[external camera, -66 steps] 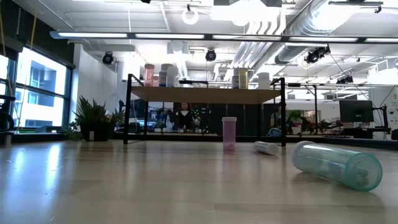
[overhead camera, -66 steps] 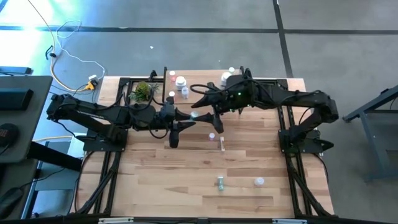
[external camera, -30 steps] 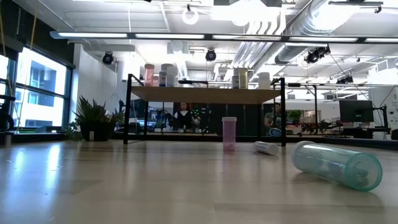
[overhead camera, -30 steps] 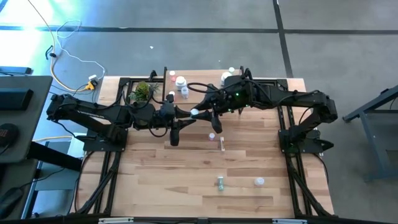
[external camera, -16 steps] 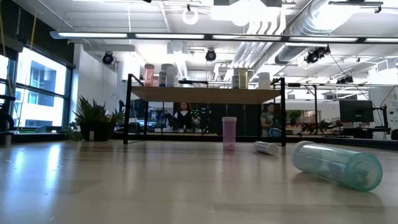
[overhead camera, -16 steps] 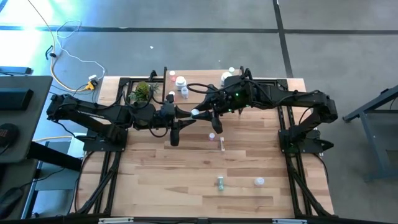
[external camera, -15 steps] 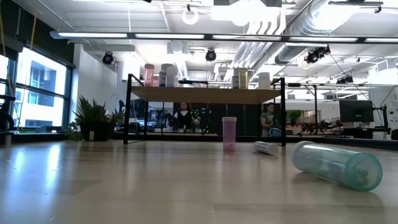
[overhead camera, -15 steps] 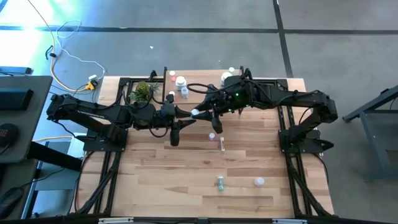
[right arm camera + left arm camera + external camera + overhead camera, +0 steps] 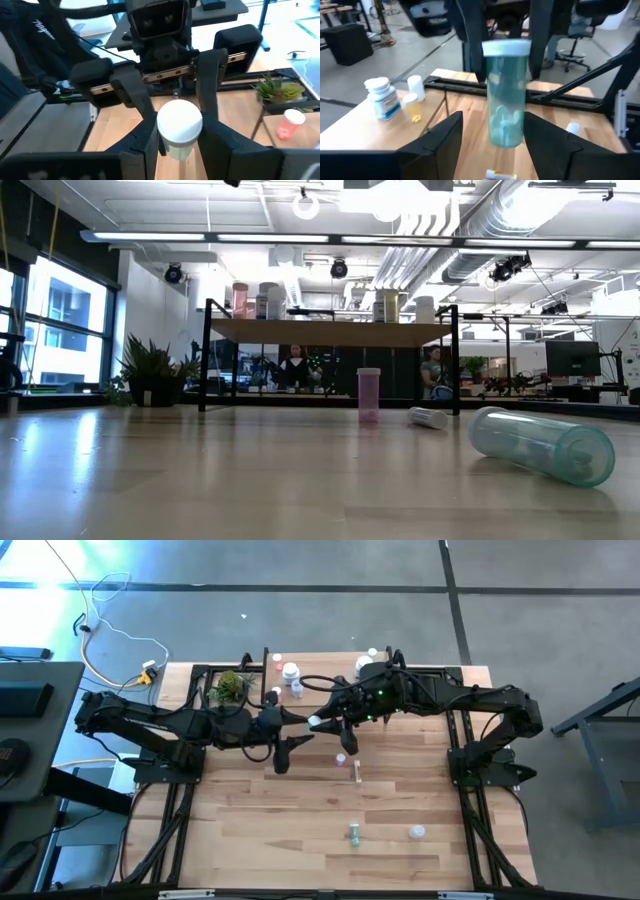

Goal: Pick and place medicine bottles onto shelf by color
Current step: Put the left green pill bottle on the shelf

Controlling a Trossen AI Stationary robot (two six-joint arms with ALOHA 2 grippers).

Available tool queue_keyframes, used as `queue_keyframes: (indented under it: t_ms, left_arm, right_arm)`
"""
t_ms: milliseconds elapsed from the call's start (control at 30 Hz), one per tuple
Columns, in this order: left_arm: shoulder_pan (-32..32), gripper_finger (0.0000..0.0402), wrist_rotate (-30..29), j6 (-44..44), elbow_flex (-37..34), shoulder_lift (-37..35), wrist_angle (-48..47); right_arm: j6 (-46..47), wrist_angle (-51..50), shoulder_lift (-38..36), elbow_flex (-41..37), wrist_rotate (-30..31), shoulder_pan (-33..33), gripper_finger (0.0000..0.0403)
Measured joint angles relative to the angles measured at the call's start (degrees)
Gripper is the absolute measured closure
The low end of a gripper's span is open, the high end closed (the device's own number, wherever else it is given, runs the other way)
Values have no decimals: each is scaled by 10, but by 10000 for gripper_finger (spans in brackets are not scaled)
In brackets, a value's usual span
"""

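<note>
Right claw (image 9: pixel 179 142) clamped on the green white-capped bottle (image 9: pixel 506 92), holding it in the air; left claw (image 9: pixel 492 145) right opposite, fingers spread with a gap either side of the bottle, not touching. Pink bottle (image 9: pixel 341 757) on the surface (image 9: pixel 300 830) just below them, the shelf (image 9: pixel 330 330) with its bottles just beyond both claws.

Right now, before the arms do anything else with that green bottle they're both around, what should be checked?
1. Right gripper shut on the green bottle at its white cap: ok.
2. Left gripper open, fingers clear of the bottle on both sides: ok.
3. Shelf shows a bare stretch mid-board between the bottles standing on it: ok.
4. Which spot on the shelf is meant for green bottles: cannot tell.
</note>
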Motion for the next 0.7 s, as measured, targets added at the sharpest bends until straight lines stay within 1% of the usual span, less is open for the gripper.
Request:
queue_keyframes:
  t_ms: [133,333,533,700]
  left_arm:
    - [0,198,-9,-10,0,0,-17]
    - [16,199,-7,-30,0,-17,-49]
    - [54,198,-7,-27,1,-45,-80]
    - [102,197,-7,12,1,-65,-99]
  right_arm:
    - [-16,0,0,0,34,-1,299]
    - [-19,-1,0,0,67,-21,299]
    - [-19,4,0,0,103,-62,299]
    - [-19,23,0,0,144,-101,299]
